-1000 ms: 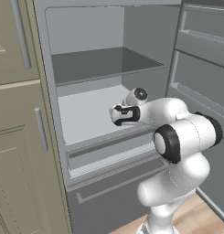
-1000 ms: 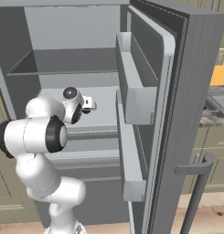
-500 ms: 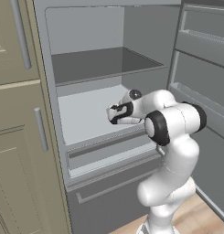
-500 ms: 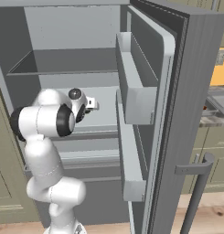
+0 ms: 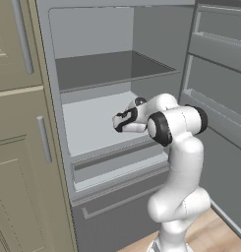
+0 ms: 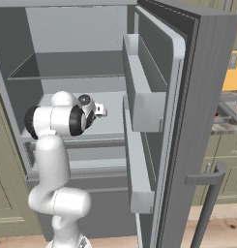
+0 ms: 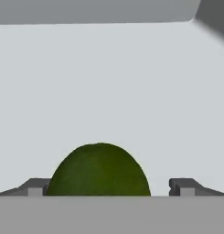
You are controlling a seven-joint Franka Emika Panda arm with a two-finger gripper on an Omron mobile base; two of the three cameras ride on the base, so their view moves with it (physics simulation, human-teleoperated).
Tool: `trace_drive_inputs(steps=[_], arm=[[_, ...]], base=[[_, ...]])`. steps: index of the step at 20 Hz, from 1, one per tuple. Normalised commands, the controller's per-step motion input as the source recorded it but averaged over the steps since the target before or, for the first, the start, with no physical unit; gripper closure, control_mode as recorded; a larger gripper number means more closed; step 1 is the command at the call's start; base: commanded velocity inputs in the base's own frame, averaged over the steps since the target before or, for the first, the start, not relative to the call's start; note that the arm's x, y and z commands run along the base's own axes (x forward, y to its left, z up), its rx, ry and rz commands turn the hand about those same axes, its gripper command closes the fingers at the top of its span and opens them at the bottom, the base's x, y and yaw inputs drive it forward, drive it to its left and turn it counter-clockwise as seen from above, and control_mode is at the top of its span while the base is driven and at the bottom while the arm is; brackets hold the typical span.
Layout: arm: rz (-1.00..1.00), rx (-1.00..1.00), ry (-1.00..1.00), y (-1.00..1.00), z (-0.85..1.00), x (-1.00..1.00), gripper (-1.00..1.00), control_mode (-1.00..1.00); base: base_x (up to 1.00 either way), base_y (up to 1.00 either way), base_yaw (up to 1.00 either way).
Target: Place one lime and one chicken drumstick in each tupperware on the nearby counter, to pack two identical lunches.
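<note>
Lime (image 7: 99,170) sits between the gripper's (image 7: 108,186) two dark fingertips (image 7: 36,186) in the hand view — a dark green, rounded dome with a dull skin, resting on the pale grey fridge shelf (image 7: 131,91). Jaws are spread wide, released; the left tip is just beside the fruit, the right one apart from it, contact not clear. From the left base view the white arm's hand (image 5: 124,119) reaches over that smooth flat shelf (image 5: 90,125) in the open fridge, the lime itself hidden behind the hand. Right base view adds the fridge door (image 6: 158,116) swung open, with boxy moulded bins and a grey bar handle (image 6: 207,193) — and beige panelled cabinets (image 5: 18,147) show in the left base view
</note>
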Motion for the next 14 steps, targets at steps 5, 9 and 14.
trace_drive_inputs(steps=[5, 9, 14], arm=[[0.00, 0.00, 0.04, 0.06, -0.34, 0.46, -1.00, -1.00], [0.00, 0.00, 0.10, 0.16, -0.63, 0.08, -1.00, -1.00], [0.00, 0.00, 0.07, 0.17, -0.70, -0.19, -1.00, -1.00]], base=[[0.00, 0.00, 0.00], [0.00, 0.00, 0.00], [0.00, 0.00, 0.00]])
